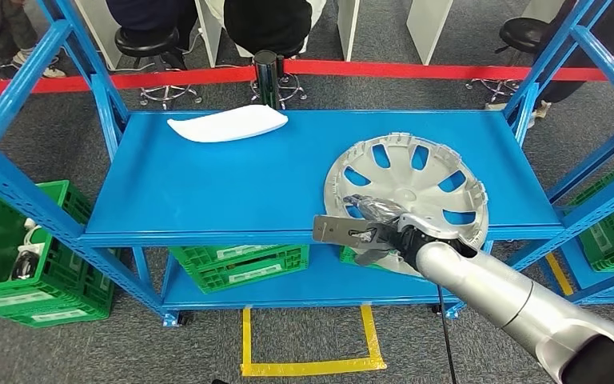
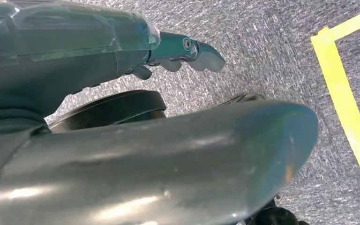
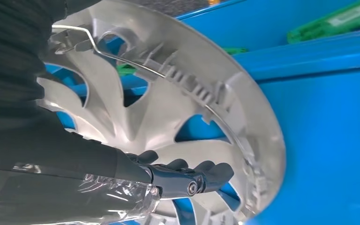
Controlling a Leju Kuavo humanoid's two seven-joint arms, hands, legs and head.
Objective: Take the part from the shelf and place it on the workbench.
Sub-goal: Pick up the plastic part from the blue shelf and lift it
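Silver hubcap (image 1: 416, 188) lies on your blue shelf (image 1: 232, 184), near its front right edge. Your right robot hand (image 1: 380, 228) rests over its near rim, fingers (image 3: 201, 173) on the spokes; whether it grasps, you cannot tell. Your left robot hand (image 2: 183, 51) hangs unclenched above the carpet (image 2: 272, 56), holding nothing.

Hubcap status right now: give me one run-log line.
phase: grasping | right hand fingers on silver hubcap, grip unconfirmed | hubcap on blue shelf near front edge | left hand hanging over floor, holding nothing
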